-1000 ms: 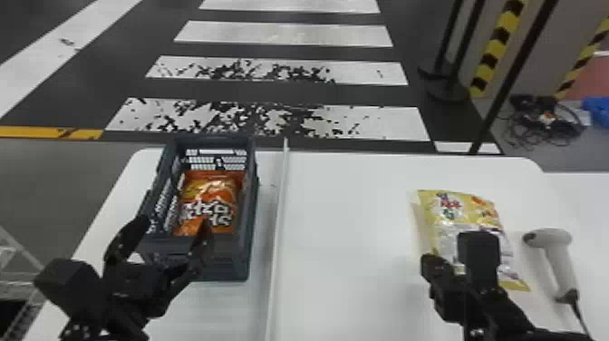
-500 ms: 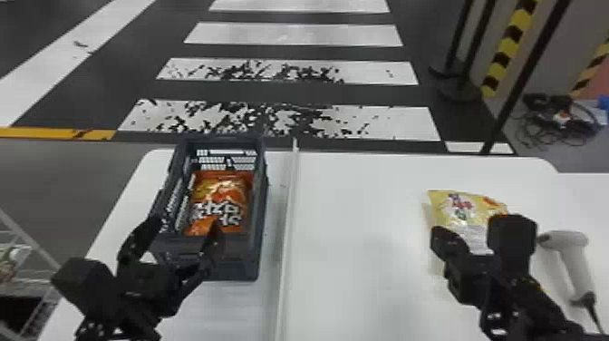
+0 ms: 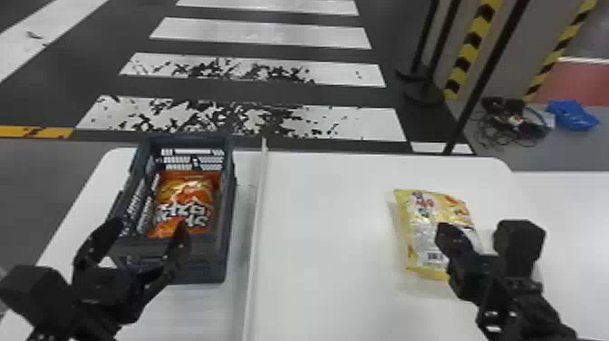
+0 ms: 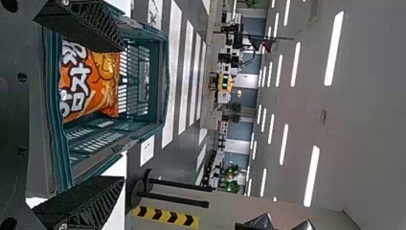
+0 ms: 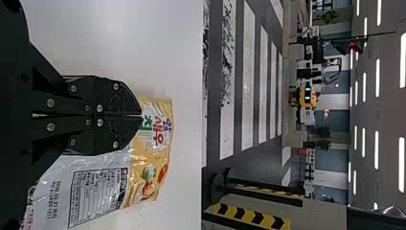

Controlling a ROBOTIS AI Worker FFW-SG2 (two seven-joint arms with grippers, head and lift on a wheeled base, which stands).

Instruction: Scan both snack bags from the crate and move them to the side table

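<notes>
In the head view, my left gripper (image 3: 143, 230) is open at the near end of the grey crate (image 3: 224, 213), with an orange snack bag (image 3: 190, 199) lying inside. In the left wrist view, my left gripper (image 4: 122, 114) has its fingers spread wide, the orange bag (image 4: 95, 81) beyond them, untouched. A yellow snack bag (image 3: 430, 213) lies flat on the white table to the right. My right gripper (image 3: 446, 230) is over its right part. The right wrist view has my right gripper (image 5: 141, 116) shut above the yellow bag (image 5: 160, 143), fingertips together.
A thin raised white strip (image 3: 256, 226) runs along the table between crate and yellow bag. Another white surface (image 3: 566, 217) adjoins at the right. Black posts (image 3: 485, 81) stand beyond the table, with cables (image 3: 516, 122) on the floor.
My right gripper has shifted right relative to the yellow bag, and its arm now covers the place where the white scanner was visible. My left gripper stays open by the crate. The head view has shifted slightly.
</notes>
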